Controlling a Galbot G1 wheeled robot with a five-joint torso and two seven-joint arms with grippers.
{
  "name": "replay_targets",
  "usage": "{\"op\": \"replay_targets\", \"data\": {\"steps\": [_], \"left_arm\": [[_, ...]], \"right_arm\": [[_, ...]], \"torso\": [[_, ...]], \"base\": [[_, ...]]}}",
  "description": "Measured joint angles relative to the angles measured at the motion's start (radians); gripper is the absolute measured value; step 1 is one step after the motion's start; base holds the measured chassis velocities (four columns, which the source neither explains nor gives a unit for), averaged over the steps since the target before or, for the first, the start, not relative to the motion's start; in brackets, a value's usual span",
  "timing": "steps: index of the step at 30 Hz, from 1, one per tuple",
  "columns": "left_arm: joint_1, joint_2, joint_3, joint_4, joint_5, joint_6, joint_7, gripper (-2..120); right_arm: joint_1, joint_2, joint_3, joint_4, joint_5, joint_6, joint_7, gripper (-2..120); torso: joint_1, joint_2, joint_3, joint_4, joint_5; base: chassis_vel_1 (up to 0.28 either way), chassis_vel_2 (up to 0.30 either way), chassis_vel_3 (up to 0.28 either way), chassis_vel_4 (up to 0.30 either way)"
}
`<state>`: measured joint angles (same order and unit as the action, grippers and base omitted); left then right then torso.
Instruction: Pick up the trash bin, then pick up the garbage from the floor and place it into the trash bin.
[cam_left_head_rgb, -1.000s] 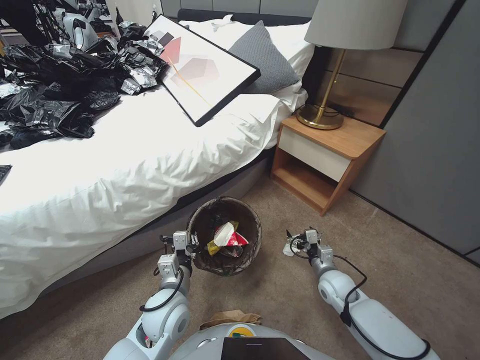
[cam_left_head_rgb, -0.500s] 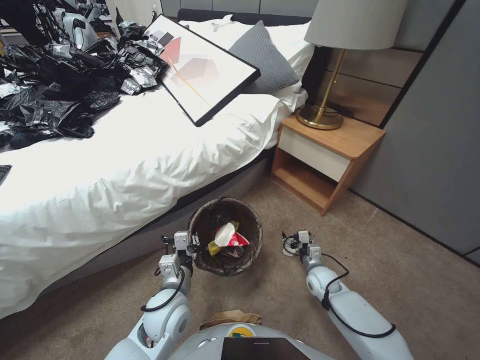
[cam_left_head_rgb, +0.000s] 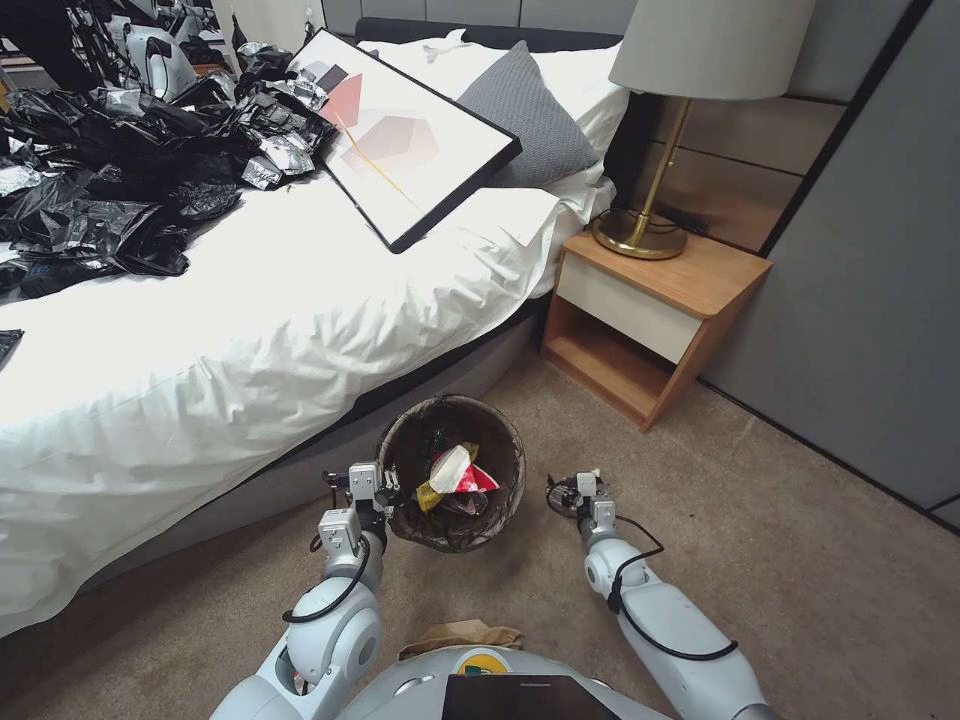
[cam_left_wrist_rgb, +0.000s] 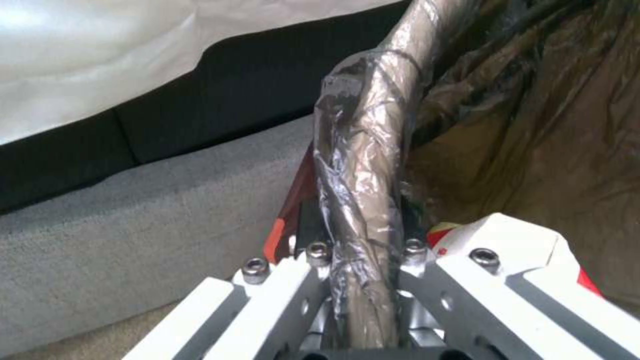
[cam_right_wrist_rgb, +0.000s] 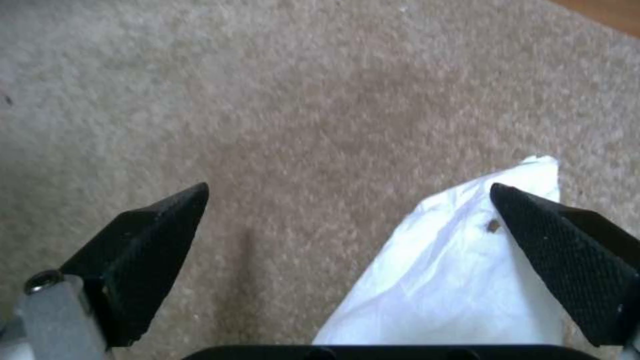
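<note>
Trash bin (cam_left_head_rgb: 452, 472) on carpet by bed edge, left pincer (cam_left_wrist_rgb: 360, 260) clamped on its bagged rim. Right pincer (cam_right_wrist_rgb: 347, 225) spread wide, white paper scrap (cam_right_wrist_rgb: 460, 280) against one finger, just beside bin.

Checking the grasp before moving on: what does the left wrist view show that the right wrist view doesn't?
Left wrist view: the left gripper shut on the bag-wrapped rim of the small round brown trash bin, beside the grey bed base. Right wrist view: the right gripper, jaws open, with a white paper scrap between them. Both show beige carpet.
</note>
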<state>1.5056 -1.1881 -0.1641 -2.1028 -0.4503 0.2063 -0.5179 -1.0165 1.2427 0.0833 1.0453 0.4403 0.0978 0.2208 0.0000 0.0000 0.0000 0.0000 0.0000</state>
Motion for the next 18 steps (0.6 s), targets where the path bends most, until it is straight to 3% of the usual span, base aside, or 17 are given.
{"op": "replay_targets", "data": {"steps": [18], "left_arm": [[-0.004,-0.006,0.003,0.003,0.001,0.0,0.0,2]], "right_arm": [[-0.009,-0.018,0.024,0.0,-0.033,0.007,0.054,100]], "torso": [[0.0,0.0,0.0,-0.0002,0.0]], "base": [[0.0,0.0,0.0,0.0]]}}
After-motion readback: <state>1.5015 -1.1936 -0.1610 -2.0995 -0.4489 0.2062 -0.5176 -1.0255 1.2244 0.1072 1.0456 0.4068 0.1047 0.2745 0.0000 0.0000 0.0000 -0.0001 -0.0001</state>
